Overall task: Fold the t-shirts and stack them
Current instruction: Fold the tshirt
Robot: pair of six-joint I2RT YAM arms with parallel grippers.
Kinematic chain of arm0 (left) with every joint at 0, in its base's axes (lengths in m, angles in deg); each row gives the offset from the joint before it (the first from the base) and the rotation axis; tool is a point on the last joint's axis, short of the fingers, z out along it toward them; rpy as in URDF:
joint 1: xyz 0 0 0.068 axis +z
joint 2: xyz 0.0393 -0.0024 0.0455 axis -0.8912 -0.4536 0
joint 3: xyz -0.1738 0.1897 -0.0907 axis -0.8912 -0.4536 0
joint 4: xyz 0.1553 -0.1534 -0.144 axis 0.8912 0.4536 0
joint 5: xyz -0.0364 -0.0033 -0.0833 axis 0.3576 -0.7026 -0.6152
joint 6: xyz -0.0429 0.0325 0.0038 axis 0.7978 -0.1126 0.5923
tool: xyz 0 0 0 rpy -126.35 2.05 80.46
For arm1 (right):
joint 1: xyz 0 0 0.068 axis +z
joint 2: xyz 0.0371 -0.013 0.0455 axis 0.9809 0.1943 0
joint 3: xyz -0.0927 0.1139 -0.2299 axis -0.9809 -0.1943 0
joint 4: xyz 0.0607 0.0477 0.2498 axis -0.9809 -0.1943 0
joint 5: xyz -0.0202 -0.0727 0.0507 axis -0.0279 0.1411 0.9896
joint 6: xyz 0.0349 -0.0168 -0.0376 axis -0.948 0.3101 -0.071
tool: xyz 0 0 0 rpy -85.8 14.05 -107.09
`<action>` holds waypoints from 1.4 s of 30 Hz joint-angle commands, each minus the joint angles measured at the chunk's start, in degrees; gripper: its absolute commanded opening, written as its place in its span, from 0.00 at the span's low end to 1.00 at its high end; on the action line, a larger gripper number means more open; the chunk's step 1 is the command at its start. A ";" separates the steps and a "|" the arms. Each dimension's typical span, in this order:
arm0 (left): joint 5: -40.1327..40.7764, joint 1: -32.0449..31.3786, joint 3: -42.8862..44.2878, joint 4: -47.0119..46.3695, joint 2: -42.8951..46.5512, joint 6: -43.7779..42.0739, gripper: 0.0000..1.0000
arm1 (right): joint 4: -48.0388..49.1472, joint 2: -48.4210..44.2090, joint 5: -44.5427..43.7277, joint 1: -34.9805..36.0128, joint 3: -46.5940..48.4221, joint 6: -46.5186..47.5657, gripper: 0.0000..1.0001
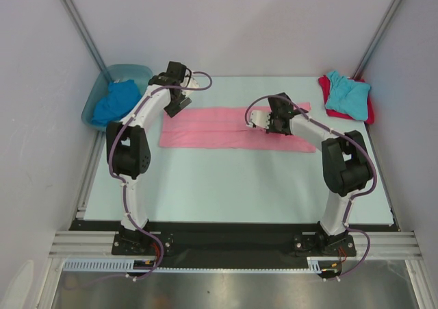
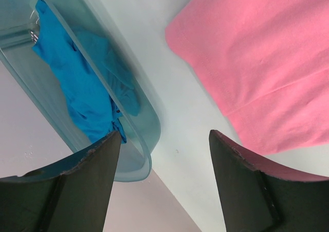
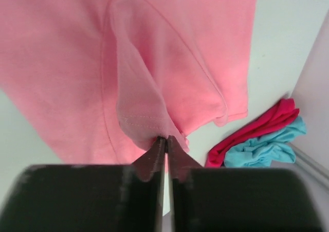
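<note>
Pink t-shirt [image 1: 205,127] folded into a long strip mid-table. Right gripper [image 3: 165,138] pinches its hem; left gripper [image 2: 164,135] wide, holding nothing. Far-left tub [image 1: 133,71] holds the royal blue t-shirt [image 1: 115,102].

no readable text, labels or numbers

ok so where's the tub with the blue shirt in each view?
Top external: tub at the far left, royal blue t-shirt inside.
Left wrist: tub runs diagonally through the upper left, royal blue t-shirt inside.
Right wrist: not in view.
Shared landmark: pink t-shirt, seen in all three views.
</note>
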 commanded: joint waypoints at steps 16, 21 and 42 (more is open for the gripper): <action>2.05 -1.45 3.67 -0.61 0.14 -0.43 0.75 | 1.13 -7.94 -0.53 -0.19 -3.17 1.53 0.41; 2.14 -1.54 3.93 -0.70 -0.12 -0.87 0.75 | -9.59 -10.40 3.87 2.18 -0.89 -1.62 0.39; 1.97 -1.72 4.37 -0.61 -0.74 -1.31 0.76 | -8.73 -5.06 7.49 4.91 -5.89 -9.01 0.29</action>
